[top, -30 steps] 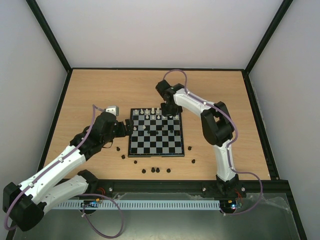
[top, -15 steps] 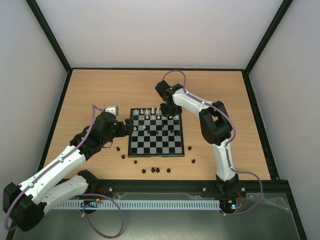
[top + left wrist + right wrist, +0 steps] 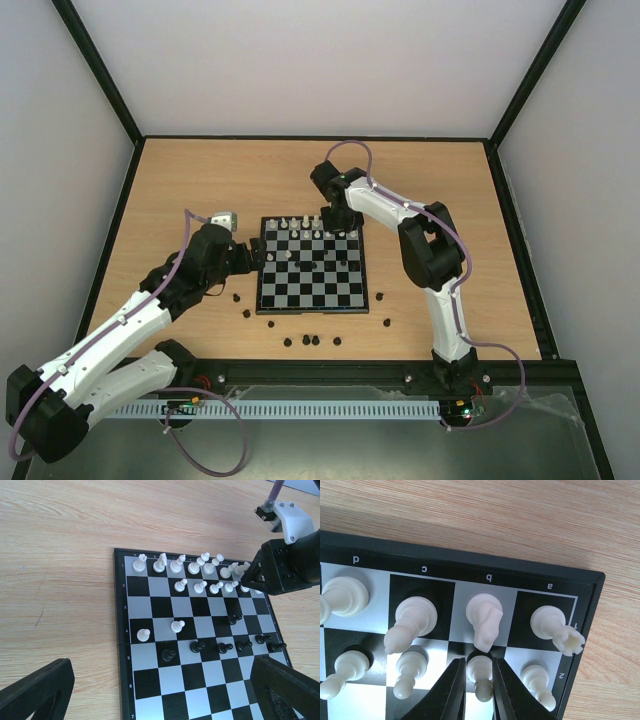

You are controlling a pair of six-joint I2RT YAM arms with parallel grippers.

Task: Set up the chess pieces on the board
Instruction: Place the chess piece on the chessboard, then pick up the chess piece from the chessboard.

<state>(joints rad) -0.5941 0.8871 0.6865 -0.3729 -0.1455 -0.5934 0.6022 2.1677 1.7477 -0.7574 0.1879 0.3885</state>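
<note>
The board (image 3: 310,300) lies mid-table. White chess pieces (image 3: 175,565) fill its far rows, two white pawns (image 3: 143,635) stand further in, and black pawns (image 3: 197,646) line the middle. My right gripper (image 3: 338,222) hangs over the far right corner. In the right wrist view its fingers (image 3: 456,680) hug a white pawn (image 3: 481,672), which stands on its square in front of the knight (image 3: 486,620). My left gripper (image 3: 165,695) hovers wide open above the board's left side, holding nothing.
Several loose black pieces lie on the wood: some off the board's near left corner (image 3: 246,314), a few along the near edge (image 3: 311,340), and two on the right (image 3: 387,322). The black rail (image 3: 320,372) runs along the near table edge.
The right arm's elbow has shifted slightly while its gripper stays at the board's far right corner. The left arm has not moved.
</note>
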